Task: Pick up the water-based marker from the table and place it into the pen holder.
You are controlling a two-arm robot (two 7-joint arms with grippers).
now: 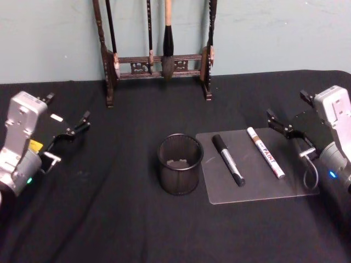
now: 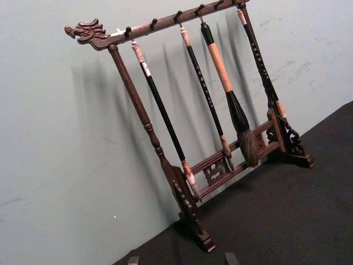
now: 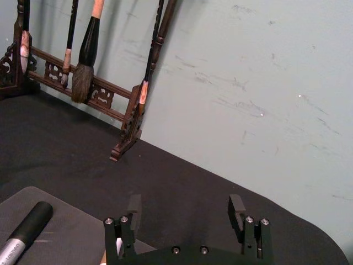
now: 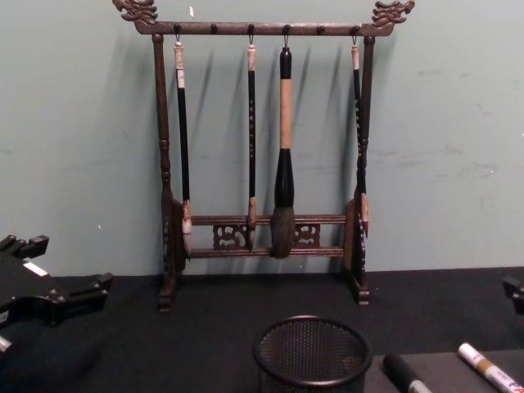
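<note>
The round black mesh pen holder (image 1: pixel 180 164) stands at the table's middle, its top also in the chest view (image 4: pixel 311 352). To its right, on a clear mat (image 1: pixel 255 186), lie two markers: a silver one with a black cap (image 1: pixel 228 160) and a white one with a brown band marked PAINT (image 1: pixel 265 152). I cannot tell which is the water-based marker. My right gripper (image 1: pixel 293 141) hovers open just right of the white marker, its fingers apart (image 3: pixel 185 212). My left gripper (image 1: pixel 66 143) hangs open at the far left, well away from the holder.
A tall dark wooden brush rack (image 1: pixel 156 60) with hanging brushes stands at the back against the green wall. A black cloth (image 1: pixel 109 219) covers the table.
</note>
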